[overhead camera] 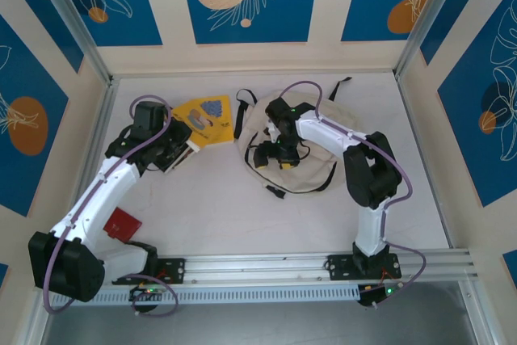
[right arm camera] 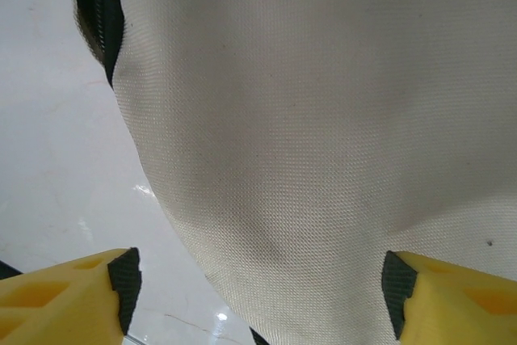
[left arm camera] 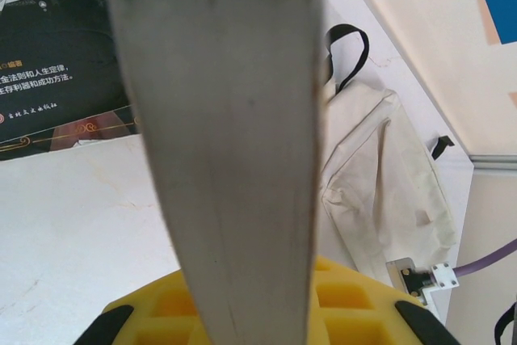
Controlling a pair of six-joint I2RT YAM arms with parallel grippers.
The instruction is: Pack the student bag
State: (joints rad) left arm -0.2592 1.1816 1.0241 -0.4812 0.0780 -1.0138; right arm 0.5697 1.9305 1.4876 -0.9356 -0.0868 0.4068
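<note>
Cream canvas is what the right claw [right arm camera: 258,280] looks down on. The student bag [overhead camera: 311,169] lies slumped flat on the white table [overhead camera: 226,216], right of centre. The claw hangs just over it with its jaws spread wide and nothing but bare cloth between them. Close by on the left, the left claw [overhead camera: 179,145] is pinched tight on the yellow book [overhead camera: 208,115]. It holds the book by one edge, with the page block standing up between its fingers [left arm camera: 355,305].

From where I stand, trouble looks likeliest at the bag's mouth. I can see the black zipper [right arm camera: 101,22] along one side, but I can't tell whether it is undone. If the right claw closes on flat cloth, it could catch both layers at once and hold the bag shut, and the book would then butt against fabric. With a grip at one edge only, the book might also swing or slip on the way over. The loose black straps [overhead camera: 241,111] could snag a finger.

Counting: one bag; two books, the yellow one and a dark-covered one [left arm camera: 48,46] lying flat beyond it; one flat red piece [overhead camera: 121,224] by the left arm [overhead camera: 105,187]; two claws.
</note>
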